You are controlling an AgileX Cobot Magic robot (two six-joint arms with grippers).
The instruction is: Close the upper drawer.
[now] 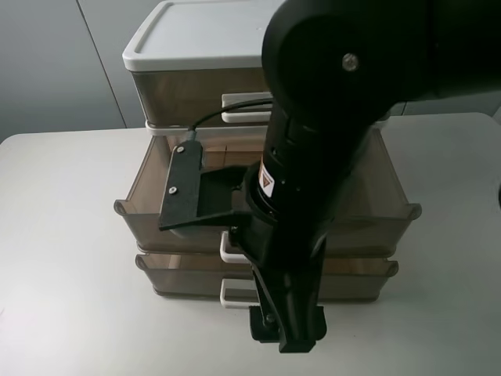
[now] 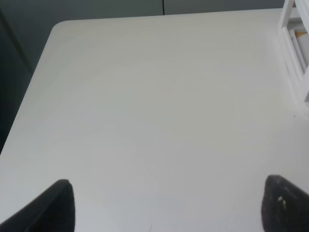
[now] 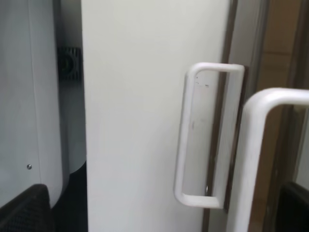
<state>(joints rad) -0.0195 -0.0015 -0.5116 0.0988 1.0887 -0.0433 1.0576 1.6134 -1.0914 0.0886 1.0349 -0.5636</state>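
The brown translucent drawer unit (image 1: 196,94) with a white lid stands mid-table. Its top drawer is pushed in, with a white handle (image 1: 244,108). The drawer below it (image 1: 141,205) is pulled far out, and the lowest drawer (image 1: 180,270) sticks out far too. My right arm reaches over the unit. Its gripper (image 1: 286,329) hangs in front of the drawer fronts, near the lowest handle (image 1: 235,296). In the right wrist view the gripper (image 3: 159,208) is open and empty, and two white handles (image 3: 207,135) (image 3: 260,145) lie ahead of it. My left gripper (image 2: 164,203) is open over bare table.
The white table (image 1: 63,235) spreads around the unit on both sides. A grey wall stands behind it. The table's far edge and rounded corner (image 2: 58,26) show in the left wrist view, as does a white frame (image 2: 297,53) at that view's side.
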